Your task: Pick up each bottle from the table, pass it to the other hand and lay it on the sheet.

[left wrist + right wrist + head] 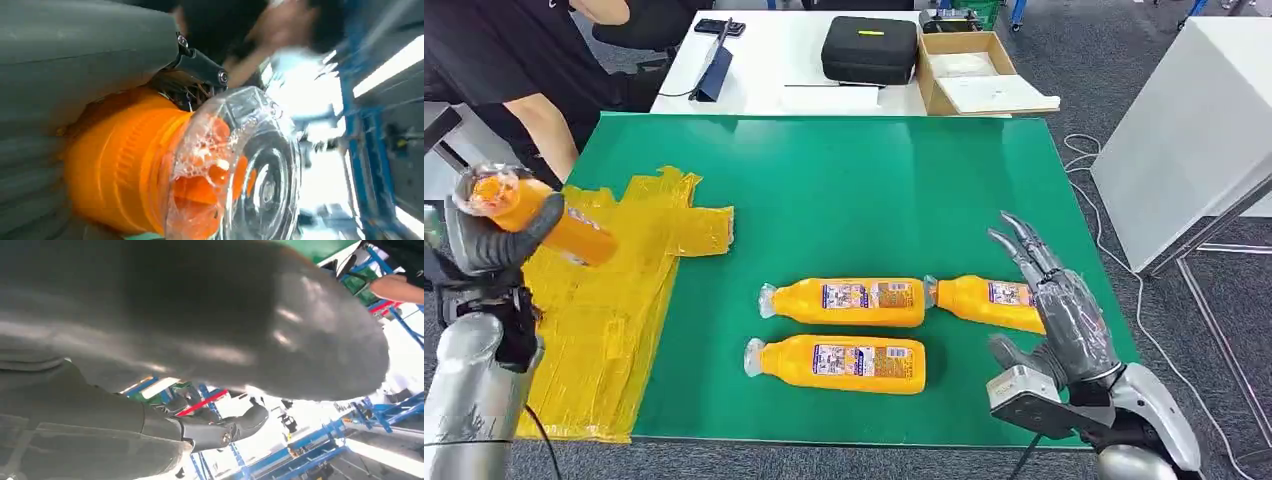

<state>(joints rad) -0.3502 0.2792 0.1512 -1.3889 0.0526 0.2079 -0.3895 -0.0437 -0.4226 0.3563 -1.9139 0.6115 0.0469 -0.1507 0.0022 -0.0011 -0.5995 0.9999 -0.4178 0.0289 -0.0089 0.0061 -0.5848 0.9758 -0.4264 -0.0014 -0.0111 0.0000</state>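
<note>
Left hand [486, 245] at 9 o'clock grips orange bottle [549, 218] above yellow sheet [614, 300]. Right hand [1064, 310] at 4 o'clock, fingers spread, empty, beside three bottles [849, 330] lying on green table [874, 180].

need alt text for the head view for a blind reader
The robot's left hand holds an orange bottle above a yellow sheet on a green table. Three more orange bottles lie on the table near the open right hand. A person sits at the far left corner.
</note>
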